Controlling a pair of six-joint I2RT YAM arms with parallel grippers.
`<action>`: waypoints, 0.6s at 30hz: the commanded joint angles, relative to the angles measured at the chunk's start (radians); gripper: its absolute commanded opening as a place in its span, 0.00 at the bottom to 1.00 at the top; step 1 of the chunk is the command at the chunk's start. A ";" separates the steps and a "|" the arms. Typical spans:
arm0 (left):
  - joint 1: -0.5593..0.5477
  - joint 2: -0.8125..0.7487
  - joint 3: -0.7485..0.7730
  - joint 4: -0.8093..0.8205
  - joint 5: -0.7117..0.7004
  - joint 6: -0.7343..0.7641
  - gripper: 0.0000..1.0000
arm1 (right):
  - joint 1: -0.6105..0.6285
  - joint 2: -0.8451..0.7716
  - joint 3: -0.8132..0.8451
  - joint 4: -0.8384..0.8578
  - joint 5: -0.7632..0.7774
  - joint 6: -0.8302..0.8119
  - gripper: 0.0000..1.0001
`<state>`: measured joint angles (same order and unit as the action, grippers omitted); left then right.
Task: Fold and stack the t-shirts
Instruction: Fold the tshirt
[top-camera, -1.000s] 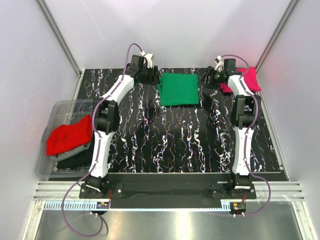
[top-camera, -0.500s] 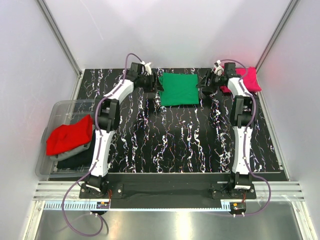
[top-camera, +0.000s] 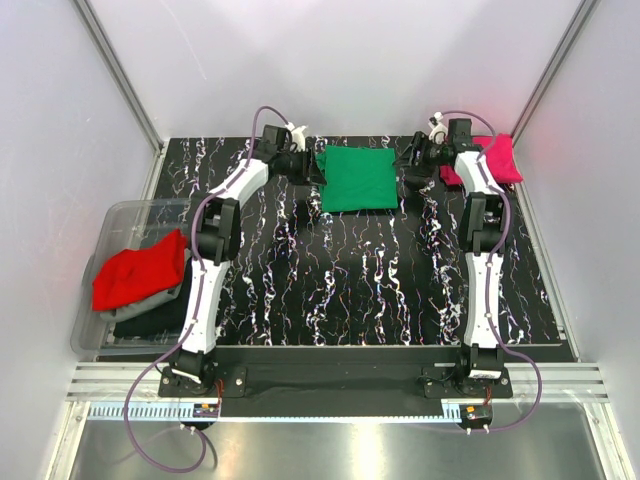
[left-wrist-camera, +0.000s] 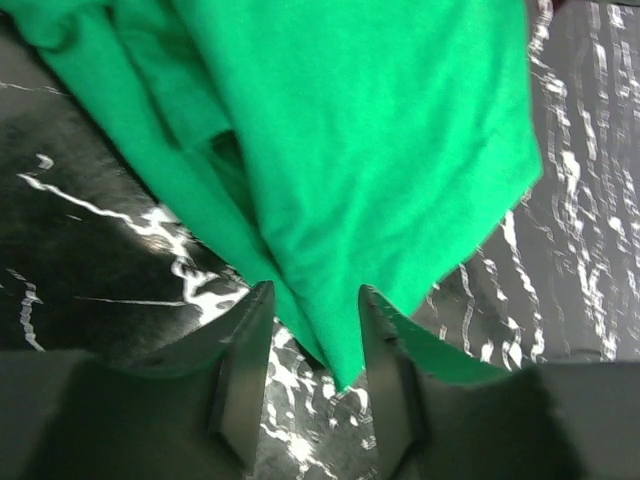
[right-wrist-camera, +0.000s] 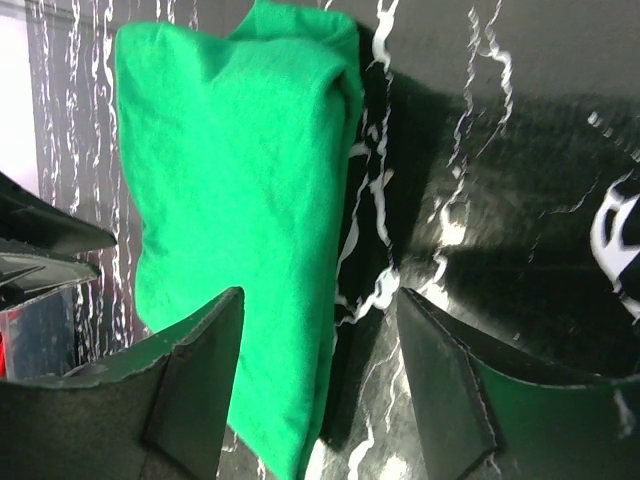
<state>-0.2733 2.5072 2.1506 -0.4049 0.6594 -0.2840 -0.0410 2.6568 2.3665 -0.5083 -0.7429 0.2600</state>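
Observation:
A bright green t-shirt (top-camera: 357, 178) lies folded at the back middle of the table. My left gripper (top-camera: 314, 170) is at its left edge. In the left wrist view a corner of the green t-shirt (left-wrist-camera: 335, 340) lies between the fingers (left-wrist-camera: 245, 370) of my left gripper (left-wrist-camera: 315, 292), with a gap on the left side. My right gripper (top-camera: 408, 168) is at the shirt's right edge. There my right gripper (right-wrist-camera: 320, 297) stands open, straddling the folded border of the green t-shirt (right-wrist-camera: 230, 200). A magenta t-shirt (top-camera: 497, 158) lies at the back right.
A clear plastic bin (top-camera: 112, 226) stands on the table's left side, holding a red t-shirt (top-camera: 140, 268) on top of grey and black cloth (top-camera: 150, 312). White enclosure walls surround the black marbled table (top-camera: 380, 280).
My left gripper has moved right onto the green shirt's left corner and its jaws have narrowed. The right gripper has shifted slightly at the shirt's right edge.

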 joint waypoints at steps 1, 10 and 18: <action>-0.015 -0.120 -0.009 0.026 0.127 0.019 0.37 | 0.004 -0.142 -0.045 -0.004 -0.029 -0.021 0.69; -0.056 -0.079 -0.070 0.055 0.212 -0.067 0.06 | 0.073 -0.256 -0.248 -0.015 -0.122 -0.037 0.59; -0.060 -0.053 -0.093 0.000 0.122 -0.020 0.01 | 0.121 -0.229 -0.300 -0.039 -0.128 -0.028 0.57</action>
<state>-0.3428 2.4699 2.0567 -0.4007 0.8112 -0.3340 0.0662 2.4542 2.0731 -0.5224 -0.8520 0.2329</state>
